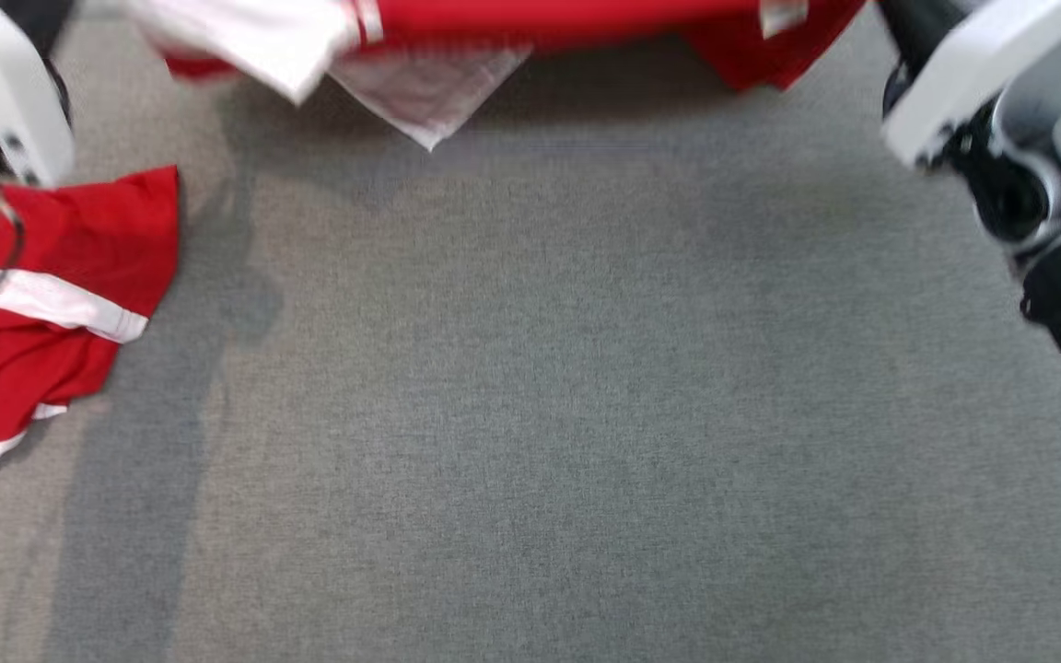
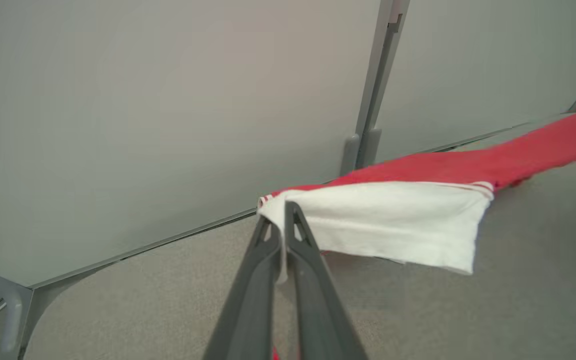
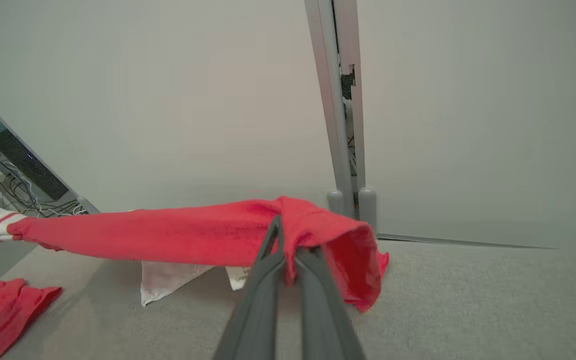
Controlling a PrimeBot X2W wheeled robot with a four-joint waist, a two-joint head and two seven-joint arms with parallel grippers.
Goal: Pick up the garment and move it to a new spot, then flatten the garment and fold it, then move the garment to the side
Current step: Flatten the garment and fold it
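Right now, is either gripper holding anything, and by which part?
Both hold the garment: left gripper pinches its white end, right gripper its red end.

Inside an office-style test area, a plain grey carpet-like surface point(image 1: 586, 414) runs up to pale partition panels point(image 3: 168, 100), which are joined by a grey metal post point(image 3: 340, 125) on rounded feet. At the left edge of the right wrist view, tangled cables point(image 3: 18, 195) lie beside dark equipment point(image 3: 23, 167).
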